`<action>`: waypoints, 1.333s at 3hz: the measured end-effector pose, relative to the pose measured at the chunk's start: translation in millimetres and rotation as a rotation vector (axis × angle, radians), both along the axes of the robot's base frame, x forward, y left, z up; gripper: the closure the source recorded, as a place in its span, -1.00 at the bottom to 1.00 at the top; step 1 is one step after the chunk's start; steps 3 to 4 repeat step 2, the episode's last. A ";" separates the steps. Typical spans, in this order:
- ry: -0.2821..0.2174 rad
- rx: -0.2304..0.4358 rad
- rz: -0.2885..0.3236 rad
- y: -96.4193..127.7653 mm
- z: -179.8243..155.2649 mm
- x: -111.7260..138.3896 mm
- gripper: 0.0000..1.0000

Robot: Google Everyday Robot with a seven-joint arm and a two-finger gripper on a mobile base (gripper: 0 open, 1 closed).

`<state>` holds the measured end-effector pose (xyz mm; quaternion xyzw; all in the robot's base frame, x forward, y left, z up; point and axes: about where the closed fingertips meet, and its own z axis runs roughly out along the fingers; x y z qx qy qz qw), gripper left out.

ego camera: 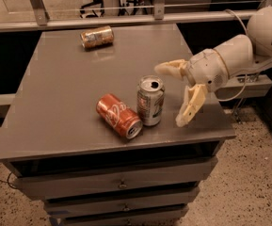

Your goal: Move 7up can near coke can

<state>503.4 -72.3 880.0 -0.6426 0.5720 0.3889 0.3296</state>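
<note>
The gripper [170, 96] hovers mid-right, jaws spread wide apart.

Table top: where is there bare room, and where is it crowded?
Free: the left side of the table and the band between the tan-gold can at the back and the coke can. Crowded: front right, where the 7up can stands beside the coke can, the open gripper just to its right.
</note>
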 end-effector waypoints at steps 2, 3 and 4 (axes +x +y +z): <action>-0.093 0.047 -0.115 -42.9 33.4 14.2 -1.00; -0.093 0.047 -0.115 -42.9 33.4 14.2 -1.00; -0.093 0.047 -0.115 -42.9 33.4 14.2 -1.00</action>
